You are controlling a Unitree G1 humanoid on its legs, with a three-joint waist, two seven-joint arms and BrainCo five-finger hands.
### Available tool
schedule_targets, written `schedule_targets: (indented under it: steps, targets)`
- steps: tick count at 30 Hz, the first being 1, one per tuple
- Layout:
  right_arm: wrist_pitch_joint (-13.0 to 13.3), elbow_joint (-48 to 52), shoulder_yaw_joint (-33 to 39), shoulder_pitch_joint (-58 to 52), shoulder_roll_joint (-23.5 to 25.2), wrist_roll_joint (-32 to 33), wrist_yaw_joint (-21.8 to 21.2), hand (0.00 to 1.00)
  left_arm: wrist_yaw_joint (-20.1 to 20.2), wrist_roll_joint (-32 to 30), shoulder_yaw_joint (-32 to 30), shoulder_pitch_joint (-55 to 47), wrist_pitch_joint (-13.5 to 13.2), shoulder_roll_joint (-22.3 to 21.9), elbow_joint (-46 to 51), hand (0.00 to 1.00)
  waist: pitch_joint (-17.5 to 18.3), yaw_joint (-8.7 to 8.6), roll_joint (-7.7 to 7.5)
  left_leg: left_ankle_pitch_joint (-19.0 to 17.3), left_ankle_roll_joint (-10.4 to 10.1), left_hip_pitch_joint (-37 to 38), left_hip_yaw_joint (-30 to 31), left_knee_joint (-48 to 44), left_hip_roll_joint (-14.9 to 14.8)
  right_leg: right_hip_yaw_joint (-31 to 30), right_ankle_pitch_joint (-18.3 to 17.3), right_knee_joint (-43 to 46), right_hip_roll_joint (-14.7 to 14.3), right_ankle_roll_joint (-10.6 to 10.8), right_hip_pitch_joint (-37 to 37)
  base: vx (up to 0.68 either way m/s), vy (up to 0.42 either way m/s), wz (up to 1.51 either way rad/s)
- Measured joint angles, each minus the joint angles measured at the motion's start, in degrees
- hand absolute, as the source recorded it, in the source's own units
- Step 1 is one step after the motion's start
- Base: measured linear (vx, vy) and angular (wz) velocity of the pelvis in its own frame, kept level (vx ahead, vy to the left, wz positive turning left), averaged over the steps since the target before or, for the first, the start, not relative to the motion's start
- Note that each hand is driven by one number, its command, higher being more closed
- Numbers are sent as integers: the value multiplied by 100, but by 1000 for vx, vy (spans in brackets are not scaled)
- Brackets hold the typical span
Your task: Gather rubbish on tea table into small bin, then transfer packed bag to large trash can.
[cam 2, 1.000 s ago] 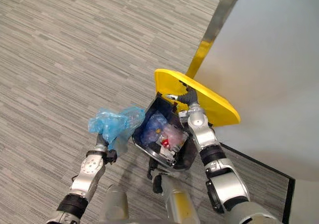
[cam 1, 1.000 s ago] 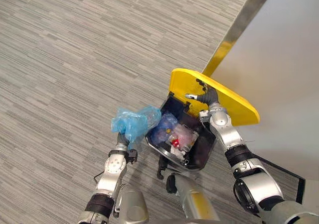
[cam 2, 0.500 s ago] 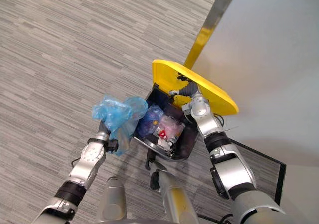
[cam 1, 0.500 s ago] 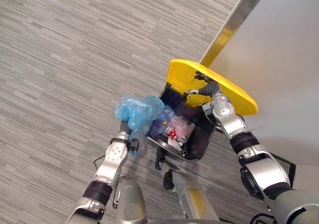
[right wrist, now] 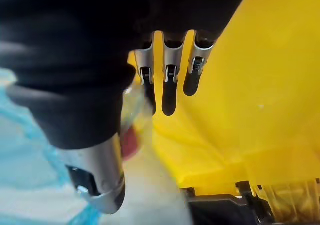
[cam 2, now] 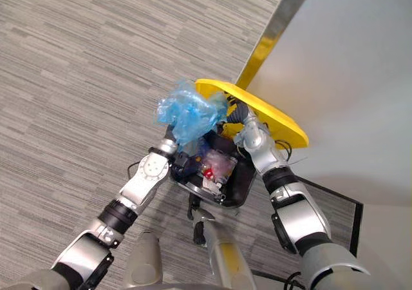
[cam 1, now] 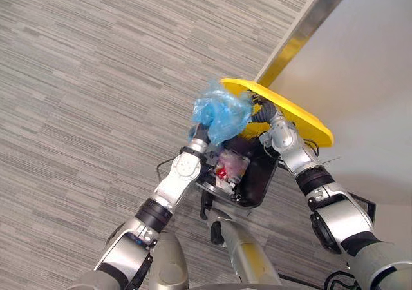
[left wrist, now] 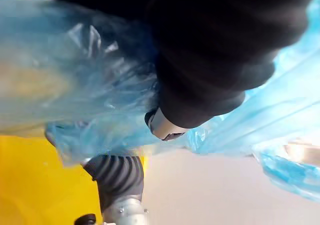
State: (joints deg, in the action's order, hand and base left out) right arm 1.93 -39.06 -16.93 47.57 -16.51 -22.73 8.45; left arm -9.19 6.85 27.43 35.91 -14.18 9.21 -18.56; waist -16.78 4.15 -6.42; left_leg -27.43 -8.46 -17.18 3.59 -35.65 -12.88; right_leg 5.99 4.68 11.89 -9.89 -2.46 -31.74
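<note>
No readable print shows on the blue bag (cam 1: 222,113), the trash can (cam 1: 264,183) or the floor (cam 1: 96,77).

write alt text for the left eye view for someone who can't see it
The robot's left hand holds a crumpled blue plastic bag above an open black bin of rubbish, while its right hand props up the bin's yellow lid. The bin stands on grey striped carpet by a pale wall.

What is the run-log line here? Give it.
left hand: holds blue bag over trash can | right hand: props yellow lid open
</note>
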Motion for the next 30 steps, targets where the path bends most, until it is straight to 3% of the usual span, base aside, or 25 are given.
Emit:
schedule_targets:
  steps: [6,12,17,30]
  targets:
    - [-1,5,-317,255,-100,-48,-13,0,-111,-28,128,541,62,-16,-530,100,0,-24,0,-58,39,-137,-211,-151,-1,-124,25,79,-27,-33,-192,6,38,-15]
    - [-6,3,-385,420,-247,-218,-15,0,-110,-29,125,823,143,-472,-1217,100,0,-43,1,-155,57,-489,-232,-484,-5,-138,52,123,-28,-29,-442,-21,35,-6]
    - [-58,-7,-318,491,-253,-269,-8,0,-111,-30,115,822,189,-570,-1653,100,-12,-41,17,-185,83,-696,-225,-651,5,-122,55,223,-1,-27,-619,-7,13,-1]
    - [-269,-3,138,647,-424,-1397,395,0,-129,-195,-280,781,271,-792,-2265,100,-614,-189,135,-219,152,-1176,-133,-955,122,6,69,424,199,-26,-975,-24,26,6]
